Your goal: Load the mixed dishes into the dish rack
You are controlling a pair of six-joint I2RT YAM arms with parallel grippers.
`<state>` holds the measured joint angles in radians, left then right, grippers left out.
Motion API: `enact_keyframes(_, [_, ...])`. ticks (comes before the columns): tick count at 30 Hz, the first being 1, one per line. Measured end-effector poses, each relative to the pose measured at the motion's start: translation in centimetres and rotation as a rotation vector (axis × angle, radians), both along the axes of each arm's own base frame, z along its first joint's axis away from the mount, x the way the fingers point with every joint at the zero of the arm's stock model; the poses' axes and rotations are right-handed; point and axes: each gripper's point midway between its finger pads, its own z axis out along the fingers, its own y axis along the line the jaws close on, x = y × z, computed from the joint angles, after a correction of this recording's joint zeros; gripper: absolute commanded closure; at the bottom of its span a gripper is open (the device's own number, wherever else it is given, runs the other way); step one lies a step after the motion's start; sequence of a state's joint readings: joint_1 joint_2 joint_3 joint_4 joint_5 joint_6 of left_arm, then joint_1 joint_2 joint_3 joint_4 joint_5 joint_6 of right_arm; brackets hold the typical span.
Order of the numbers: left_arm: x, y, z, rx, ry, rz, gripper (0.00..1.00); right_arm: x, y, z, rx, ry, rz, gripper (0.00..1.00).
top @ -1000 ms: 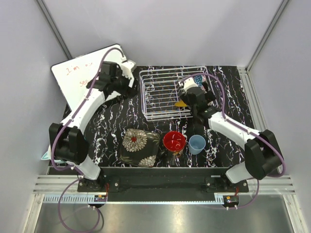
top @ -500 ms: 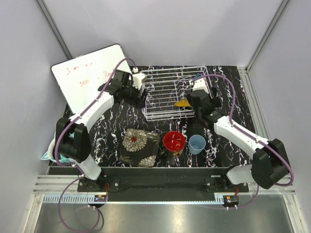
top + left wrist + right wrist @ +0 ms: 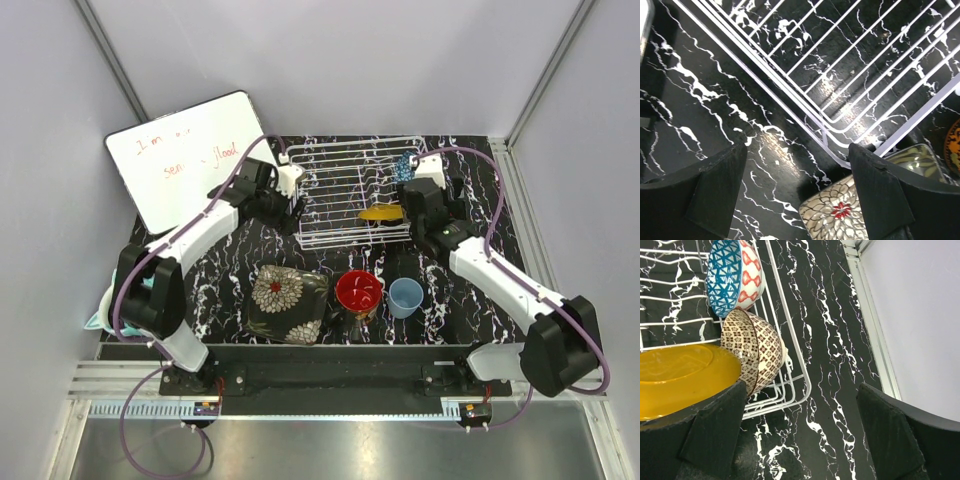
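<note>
The white wire dish rack (image 3: pixel 340 195) stands at the back middle of the table. In it are a blue patterned bowl (image 3: pixel 735 275), a brown patterned bowl (image 3: pixel 757 350) and a yellow plate (image 3: pixel 685 372), which also shows in the top view (image 3: pixel 383 212). My left gripper (image 3: pixel 290 203) is open and empty at the rack's left side, above its near corner (image 3: pixel 840 130). My right gripper (image 3: pixel 422 203) is open and empty by the rack's right edge (image 3: pixel 800 375). The floral dish (image 3: pixel 288 303), red bowl (image 3: pixel 358 291) and pale blue cup (image 3: pixel 406 297) sit near the front edge.
A white writing board (image 3: pixel 185 160) leans at the back left. Bare table lies between the rack and the cup. Something teal (image 3: pixel 100 318) lies off the table's left edge. Walls close in the sides and back.
My left gripper has moved down at the rack's left side. My right gripper has moved right off the rack, and more of the yellow plate shows.
</note>
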<state>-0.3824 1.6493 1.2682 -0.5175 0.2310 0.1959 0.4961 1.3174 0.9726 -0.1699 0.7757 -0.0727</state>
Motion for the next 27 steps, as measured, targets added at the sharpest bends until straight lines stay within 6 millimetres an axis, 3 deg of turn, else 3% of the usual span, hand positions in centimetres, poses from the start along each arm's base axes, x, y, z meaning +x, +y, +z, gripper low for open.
enact_keyframes(4, [-0.2, 0.9, 0.2, 0.019, -0.053, -0.002, 0.13, -0.2, 0.0, 0.2, 0.021, -0.007, -0.006, 0.0])
enact_keyframes(8, [-0.3, 3.9, 0.2, 0.038, -0.074, 0.041, 0.13, -0.7, 0.0, -0.1, 0.038, 0.012, -0.003, 0.0])
enact_keyframes(11, [0.0, 6.5, 0.1, 0.055, -0.079, 0.095, 0.13, -1.3, 0.6, -0.6, 0.079, 0.048, 0.027, 0.0])
enact_keyframes(15, [0.5, 8.0, 0.1, 0.082, -0.089, 0.126, 0.13, -1.6, 2.8, -0.4, 0.17, 0.105, 0.113, 0.0])
enact_keyframes(19, [0.6, 8.2, 0.3, 0.094, -0.08, 0.132, 0.12, -2.2, 6.4, 1.0, 0.288, 0.153, 0.252, 0.0])
enact_keyframes(23, [0.5, 8.4, 0.6, 0.103, -0.071, 0.134, 0.08, -4.2, 12.0, 2.2, 0.39, 0.22, 0.462, 0.01])
enact_keyframes(27, [-0.4, 9.1, 2.3, 0.12, -0.083, 0.123, 0.07, -6.0, 17.3, 2.4, 0.468, 0.307, 0.65, 0.02])
